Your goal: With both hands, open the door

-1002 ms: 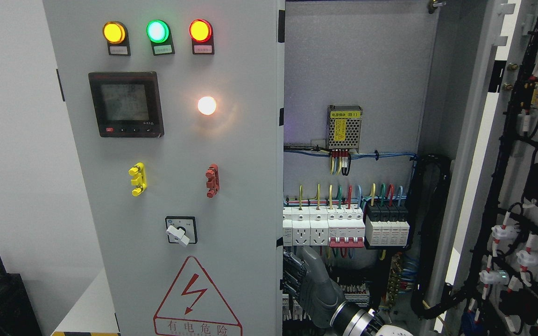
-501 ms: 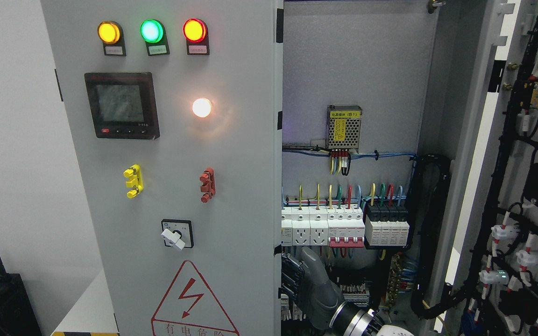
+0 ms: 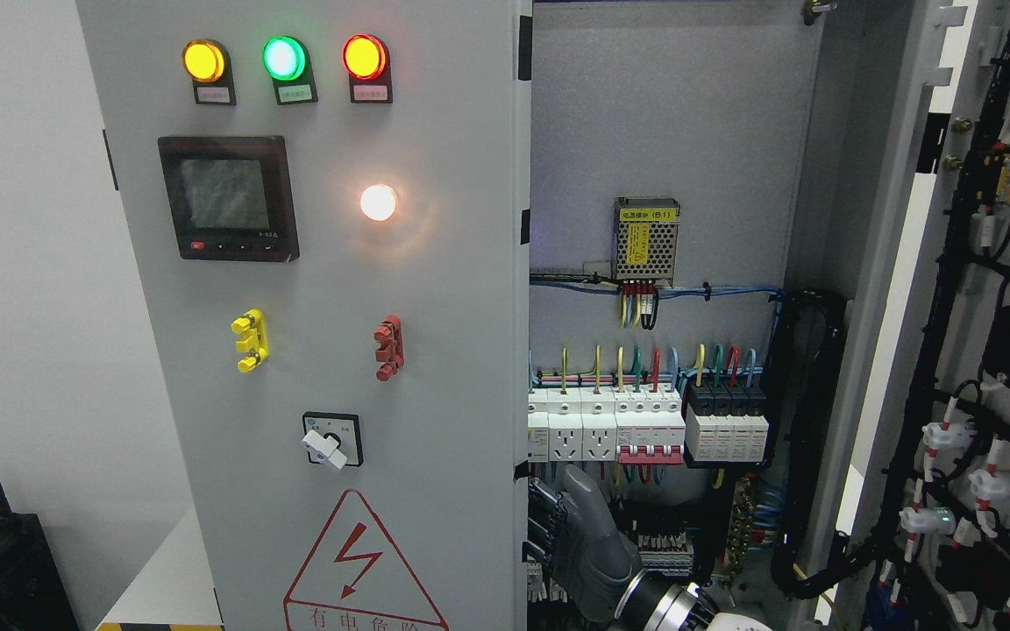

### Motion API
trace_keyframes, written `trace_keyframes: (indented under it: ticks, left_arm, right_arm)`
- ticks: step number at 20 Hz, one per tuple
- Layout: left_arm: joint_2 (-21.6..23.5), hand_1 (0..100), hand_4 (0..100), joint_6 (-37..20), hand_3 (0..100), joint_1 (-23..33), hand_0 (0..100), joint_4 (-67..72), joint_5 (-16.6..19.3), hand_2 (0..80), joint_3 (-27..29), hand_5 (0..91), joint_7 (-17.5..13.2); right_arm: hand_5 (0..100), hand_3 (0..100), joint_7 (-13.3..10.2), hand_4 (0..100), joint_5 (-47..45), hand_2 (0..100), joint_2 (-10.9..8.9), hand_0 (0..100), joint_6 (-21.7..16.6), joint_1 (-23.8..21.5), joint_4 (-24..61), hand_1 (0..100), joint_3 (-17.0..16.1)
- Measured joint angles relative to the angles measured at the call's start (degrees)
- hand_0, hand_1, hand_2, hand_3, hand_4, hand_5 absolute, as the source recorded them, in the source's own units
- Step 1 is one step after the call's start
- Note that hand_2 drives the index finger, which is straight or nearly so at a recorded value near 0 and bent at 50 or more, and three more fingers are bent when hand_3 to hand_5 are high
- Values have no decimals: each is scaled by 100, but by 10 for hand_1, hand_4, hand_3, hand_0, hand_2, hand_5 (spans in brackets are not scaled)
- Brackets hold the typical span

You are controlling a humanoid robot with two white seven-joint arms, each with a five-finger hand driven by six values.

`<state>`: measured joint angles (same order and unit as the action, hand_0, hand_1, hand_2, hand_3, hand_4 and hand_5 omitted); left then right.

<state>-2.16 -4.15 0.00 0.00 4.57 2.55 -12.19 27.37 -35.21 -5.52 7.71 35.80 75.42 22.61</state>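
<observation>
So my right hand (image 3: 571, 535) has its dark fingers (image 3: 544, 526) hooked around the free edge of the tall grey metal cabinet door (image 3: 338, 289), low down, below the white breaker row (image 3: 606, 425), because that edge gives me something to swing it by. Left hand isn't visible.

Door (image 3: 435, 350): matt grey painted sheet metal, smooth. Lamps (image 3: 283, 58): glossy translucent plastic, lit. Meter (image 3: 229, 197): black plastic frame, glossy screen. Yellow and red clips (image 3: 249, 340): matt plastic. Warning sticker (image 3: 356, 570): smooth, slight sheen. Back panel (image 3: 663, 105): matt grey metal. Power supply (image 3: 646, 239): perforated bare metal, yellow label. Breakers (image 3: 636, 429): white and black plastic, semi-gloss. Wires (image 3: 733, 294): smooth plastic insulation. Robot hand (image 3: 588, 548): matt dark grey plastic shell; wrist (image 3: 667, 605) shiny metal.
</observation>
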Motion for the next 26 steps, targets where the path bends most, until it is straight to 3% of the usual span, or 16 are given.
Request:
trace_keyframes:
  ticks: [5,26]
  left_arm:
    - [-1,0,43,0,0,0,0,0,0,0,0,0,0]
    - [-2,0,43,0,0,0,0,0,0,0,0,0,0]
  right_arm:
    - [0,0,155,0,-116,0,7,0,-2,-27,52,0,70]
    - [0,0,336,0,-554,0,16,0,-3,-223,568,0,522]
